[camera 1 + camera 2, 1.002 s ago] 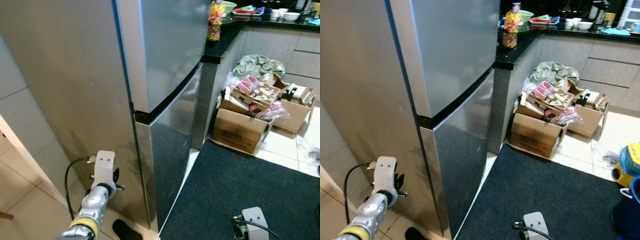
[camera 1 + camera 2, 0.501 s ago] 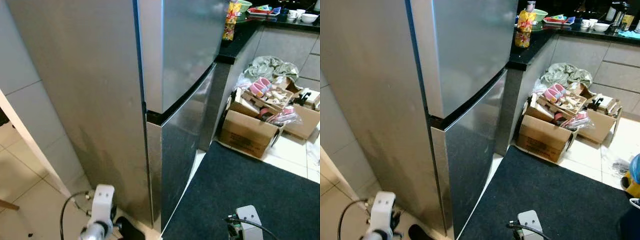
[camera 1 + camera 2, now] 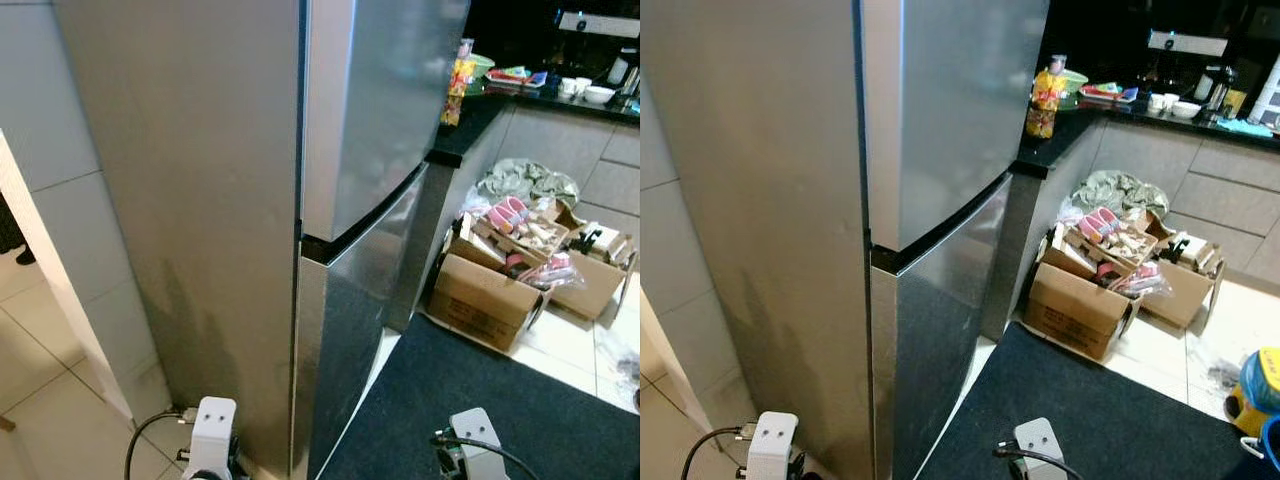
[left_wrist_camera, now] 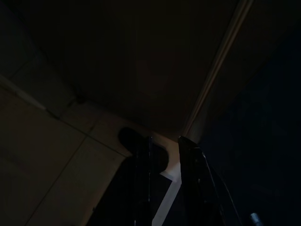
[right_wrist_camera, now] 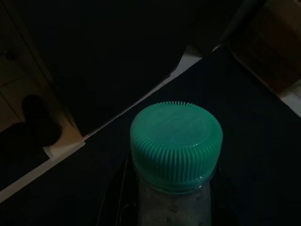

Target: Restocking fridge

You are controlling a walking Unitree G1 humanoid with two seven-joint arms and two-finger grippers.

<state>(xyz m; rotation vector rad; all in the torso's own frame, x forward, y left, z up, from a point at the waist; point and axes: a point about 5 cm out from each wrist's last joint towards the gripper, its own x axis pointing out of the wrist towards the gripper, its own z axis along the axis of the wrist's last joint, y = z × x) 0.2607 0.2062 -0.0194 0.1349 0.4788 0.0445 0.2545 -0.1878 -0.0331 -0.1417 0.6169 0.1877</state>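
Bottle upright, green-capped (right pincer)

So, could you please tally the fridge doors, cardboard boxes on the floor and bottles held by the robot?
Fridge doors: 2, upper door and lower door
Cardboard boxes: 2, near box and far box
Bottles: 1, green-capped bottle
Total: 5

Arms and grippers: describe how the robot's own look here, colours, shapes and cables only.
Head views show a pale grey, boxy wrist housing with two small round holes on the left arm, a black cable looping off its side. The right arm carries a similar grey block with thin black wiring. In the dark left wrist view, the left gripper has two long, slim black fingers as jaws.
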